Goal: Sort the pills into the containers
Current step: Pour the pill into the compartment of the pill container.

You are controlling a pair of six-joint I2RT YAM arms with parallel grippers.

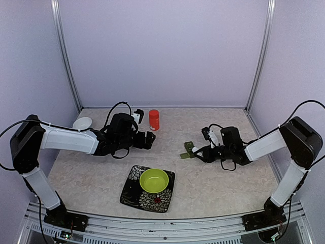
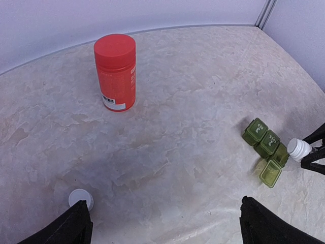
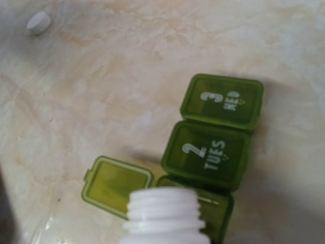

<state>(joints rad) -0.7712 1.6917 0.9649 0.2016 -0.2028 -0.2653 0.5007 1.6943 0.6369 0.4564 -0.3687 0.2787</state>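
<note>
Green pillbox [image 3: 213, 147], the dark three-day strip, is sitting on the bench right under your right tool [image 1: 197, 151]. The WED and TUES lids are down. The compartment nearest the tool has its lid [image 3: 117, 185] flipped out flat to the side.

Your right tool is partly closed around a small white bottle [image 3: 163, 216]. The cap is off and the open neck is poking over that open compartment. Can't tell if anything's in the compartment, since the neck blocks most of it.

One white bottle cap lies loose on the bench, far ahead of that tool and off to the left in its wrist view, well apart from the pillbox.

Your left tool [image 1: 150, 139] has its jaws spread wide with nothing in them, hanging over bare bench. An orange bottle [image 2: 115, 71] with its lid on stands upright ahead of it, a bit to the left. That same white cap lies just beside one of its fingers [image 2: 66, 231].
</note>
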